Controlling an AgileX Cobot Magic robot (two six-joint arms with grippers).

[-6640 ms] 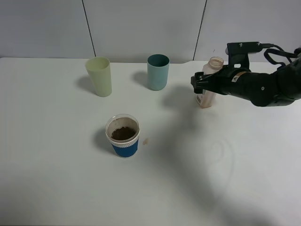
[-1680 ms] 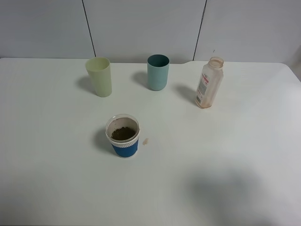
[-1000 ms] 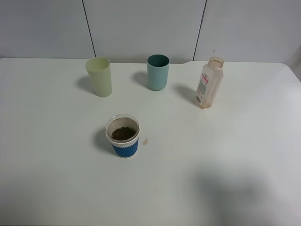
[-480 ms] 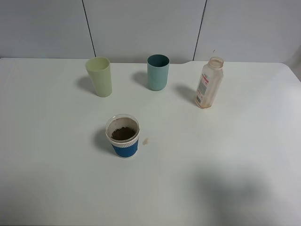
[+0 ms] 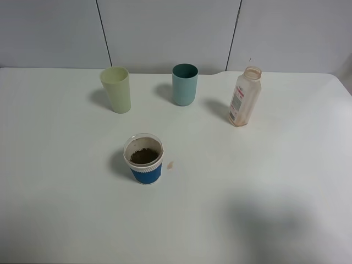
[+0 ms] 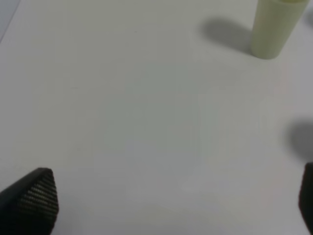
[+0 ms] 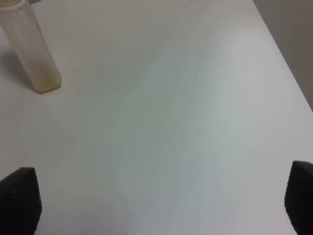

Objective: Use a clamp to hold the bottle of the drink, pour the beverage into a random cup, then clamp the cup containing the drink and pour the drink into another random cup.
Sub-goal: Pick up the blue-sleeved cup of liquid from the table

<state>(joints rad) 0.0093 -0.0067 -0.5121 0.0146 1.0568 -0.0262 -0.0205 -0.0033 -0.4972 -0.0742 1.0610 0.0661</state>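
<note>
One cup is carrying the drink: the blue-banded white cup is standing upright on the table, left of the middle in the high view, with the beverage showing dark inside it. Its axis is running straight up, so I am judging that a level, sideways grip around the band is what it needs. The tumbler is waiting behind it and a little further left, well apart, with the teal cup to the right of that. The bottle is standing far off at the back right. My left gripper is gaping wide and holding nothing, looking at the tumbler's side of the table; my right gripper, equally wide and empty, is facing the bottle. I am reckoning my left arm the nearer one.
</note>
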